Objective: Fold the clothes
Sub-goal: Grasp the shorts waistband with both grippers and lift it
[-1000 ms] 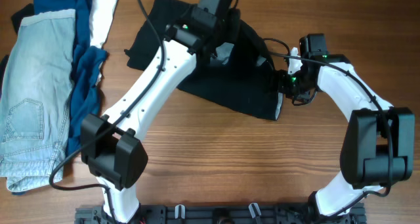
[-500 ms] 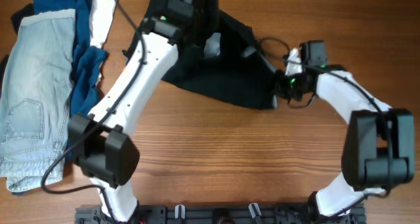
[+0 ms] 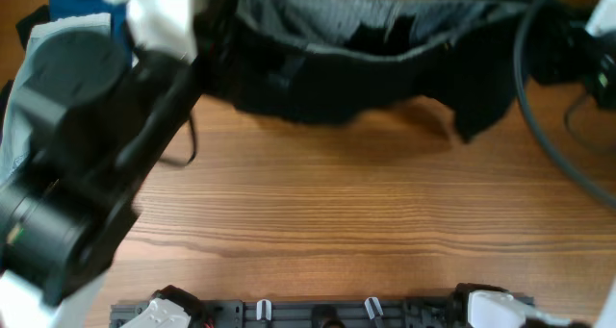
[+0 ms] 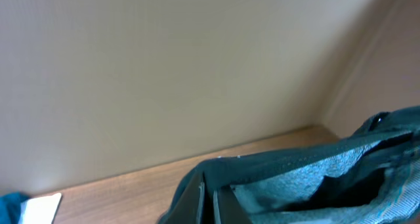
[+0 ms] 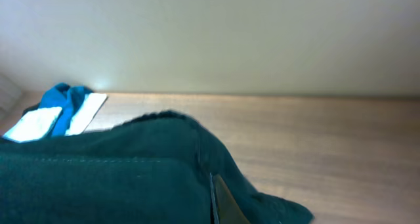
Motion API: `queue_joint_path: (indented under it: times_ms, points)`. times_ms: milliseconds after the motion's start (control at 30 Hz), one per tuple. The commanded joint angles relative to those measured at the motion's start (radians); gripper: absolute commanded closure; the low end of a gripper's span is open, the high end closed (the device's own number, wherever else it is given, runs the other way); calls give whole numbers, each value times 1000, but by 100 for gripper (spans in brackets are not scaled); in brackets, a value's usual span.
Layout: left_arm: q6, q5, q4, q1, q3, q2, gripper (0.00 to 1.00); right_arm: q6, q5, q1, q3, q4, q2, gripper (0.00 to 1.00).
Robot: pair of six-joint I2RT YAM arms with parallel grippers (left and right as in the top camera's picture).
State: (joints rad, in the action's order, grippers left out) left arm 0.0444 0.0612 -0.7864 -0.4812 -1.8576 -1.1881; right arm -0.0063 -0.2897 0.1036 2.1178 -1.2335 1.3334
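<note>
"Well, where was the large, soft black garment (image 3: 318, 88)?"

"Aloft, stretched over the brown wooden table (image 3: 337, 213). Your left gripper (image 4: 211, 201) and right gripper (image 5: 216, 199) each pinched its top edge. You needed both ends level and tension even before lowering it."

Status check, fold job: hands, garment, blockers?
Left hand shut on black garment. Right hand shut on it too. Garment held up, stretched between them. Jeans heaped far left.
</note>
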Motion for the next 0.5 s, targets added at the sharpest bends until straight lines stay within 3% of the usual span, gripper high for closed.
queue_joint_path:
  times_ms: [0, 100, 200, 333, 467]
  points:
    - [-11, 175, -50, 34, -21, 181, 96, 8, 282, 42, 29, -25, -152, 96]
    - [20, 177, -169, 34, -21, 252, 96, 9, 313, 42, 28, -65, -266, 96]
    - [55, 275, -248, 34, -21, 232, 96, 9, 312, 42, 28, -121, -245, 96]
    - [114, 365, -336, 34, -21, 113, 96, -56, 174, 42, 28, -194, -48, 96]
    - [128, 390, -362, 43, -21, -145, 96, -106, 84, 42, 28, -185, 258, 96]
